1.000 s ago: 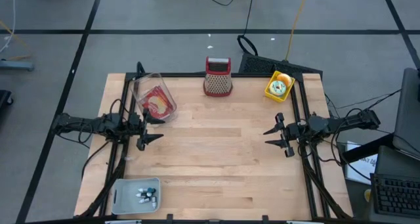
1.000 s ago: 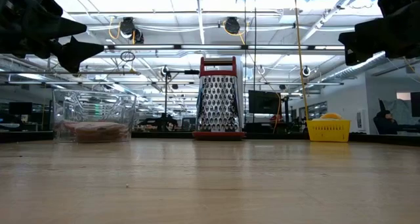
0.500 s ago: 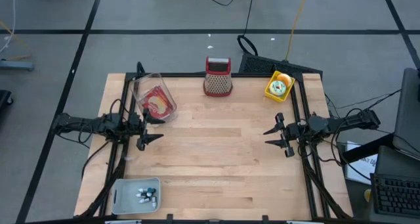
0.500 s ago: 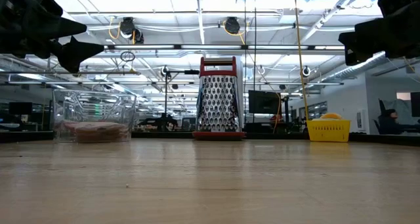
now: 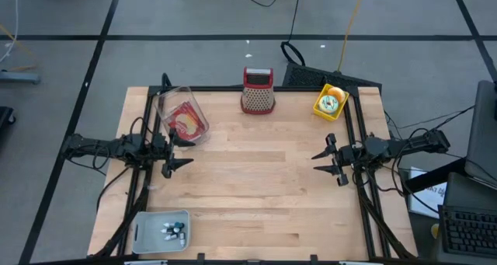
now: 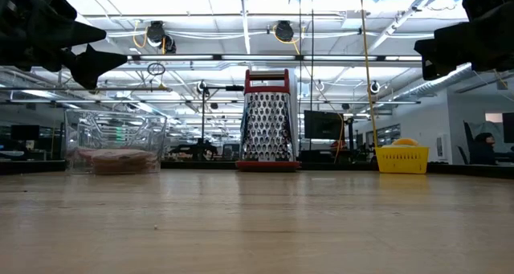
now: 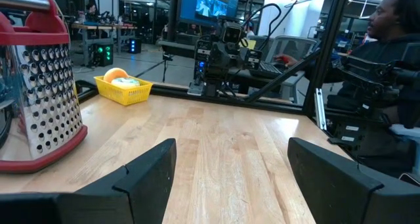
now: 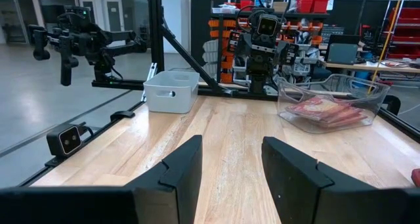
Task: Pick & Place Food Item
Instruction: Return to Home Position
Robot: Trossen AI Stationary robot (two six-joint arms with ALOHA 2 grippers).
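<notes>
A clear plastic container lies on the table's far left with a red, meat-like food pack inside it. A small yellow basket at the far right holds an orange round item. My left gripper hovers open at the left edge, level, just near of the container. My right gripper hovers open at the right edge, level, pointing toward the table's middle. Nothing is between either pair of fingers.
A metal box grater with a red handle stands upright at the far edge, in the middle. A white bin with small items sits at the near left corner. Bare wooden tabletop lies between the arms. A person sits beyond the right side.
</notes>
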